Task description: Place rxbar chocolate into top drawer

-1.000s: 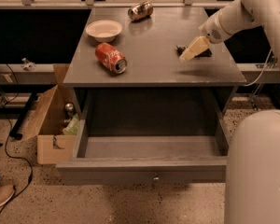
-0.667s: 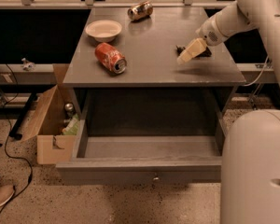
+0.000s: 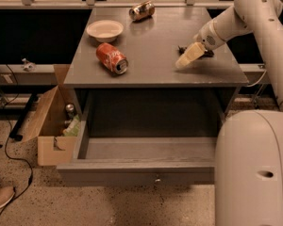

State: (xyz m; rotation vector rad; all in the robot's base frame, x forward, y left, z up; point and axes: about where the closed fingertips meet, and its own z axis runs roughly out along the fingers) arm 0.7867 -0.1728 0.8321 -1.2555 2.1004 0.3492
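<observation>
The hand (image 3: 187, 59) is down low over the counter (image 3: 151, 41). Honestly can't tell if it's spread or not, but it's not pinching anything. A small dark thing pokes out right behind it, looks like the rxbar chocolate (image 3: 207, 54), so I'd guess it's going for the grab. The top drawer (image 3: 132, 171) is pulled open below the hand, ready for the drop. The red can (image 3: 112, 58) lies well off to the side.

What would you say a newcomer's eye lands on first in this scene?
The white arm reaching over the cabinet top's right side, its gripper low above the surface. Then the red soda can lying on its side, and the top drawer pulled open below.
</observation>
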